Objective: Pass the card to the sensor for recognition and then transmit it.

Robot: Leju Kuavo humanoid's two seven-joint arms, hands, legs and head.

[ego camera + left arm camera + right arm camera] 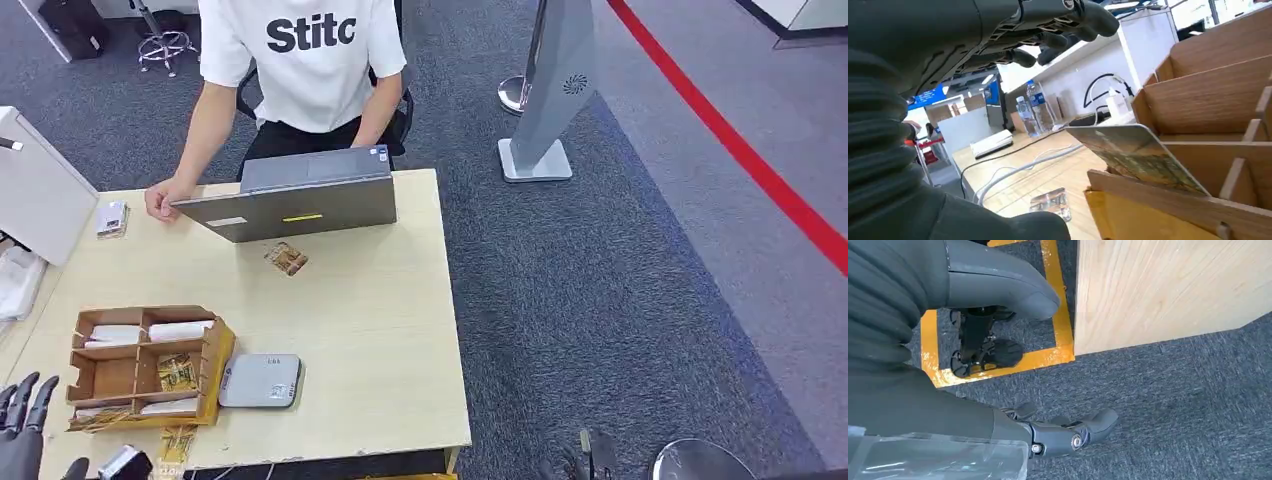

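Card [1138,155] leans tilted in a near compartment of the wooden sorter box [210,375] on the worktop [380,330], just beside the left robot hand [22,425]. That hand hovers at the worktop's near left corner, fingers spread, holding nothing. Grey sensor pad [260,381] lies touching the box's far side from that hand. Another card [286,259] lies farther ahead, near a laptop [300,205] that a person's hand [162,198] touches. Right robot hand [1068,432] hangs beside the worktop over carpet, fingers loosely extended, empty.
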